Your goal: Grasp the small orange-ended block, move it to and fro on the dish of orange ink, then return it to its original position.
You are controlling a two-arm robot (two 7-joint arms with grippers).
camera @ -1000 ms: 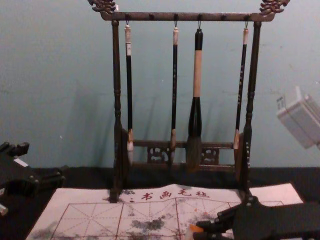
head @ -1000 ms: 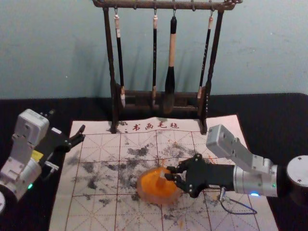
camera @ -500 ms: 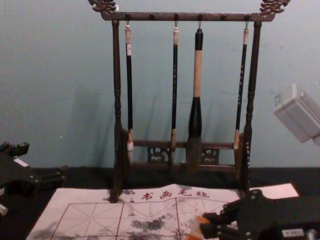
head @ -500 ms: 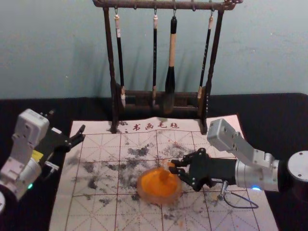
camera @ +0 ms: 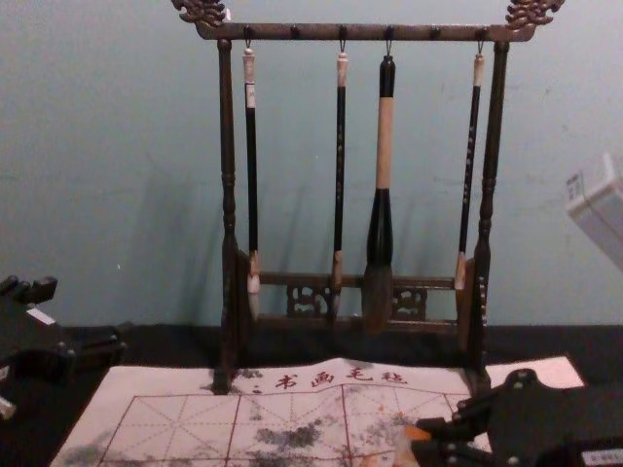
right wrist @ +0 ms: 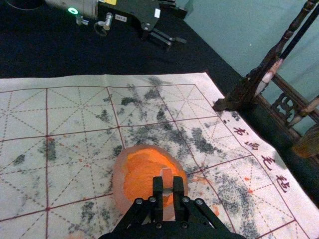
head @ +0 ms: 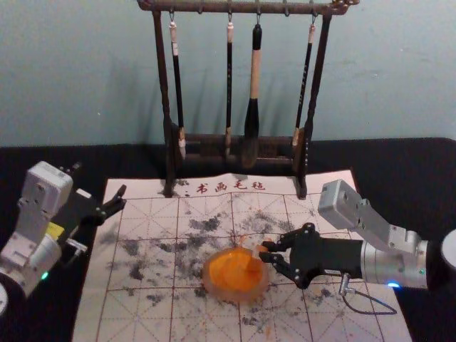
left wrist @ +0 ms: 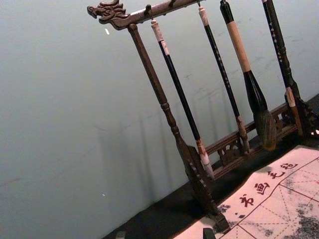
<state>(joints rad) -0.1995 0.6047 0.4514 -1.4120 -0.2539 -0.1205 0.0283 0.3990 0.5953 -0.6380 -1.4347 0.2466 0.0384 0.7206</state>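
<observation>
Though partly pale, orange-ended block [right wrist: 167,180].

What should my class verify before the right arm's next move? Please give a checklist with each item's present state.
1. Small block held between the right gripper's fingers: ok.
2. Ink dish resting on the calligraphy mat: ok.
3. Block touching the orange ink: cannot tell.
4. Block set back down: not ok, it is in the grip.
5. Left gripper away from the dish: ok.
6. Four brushes hanging on their rack: ok.
</observation>
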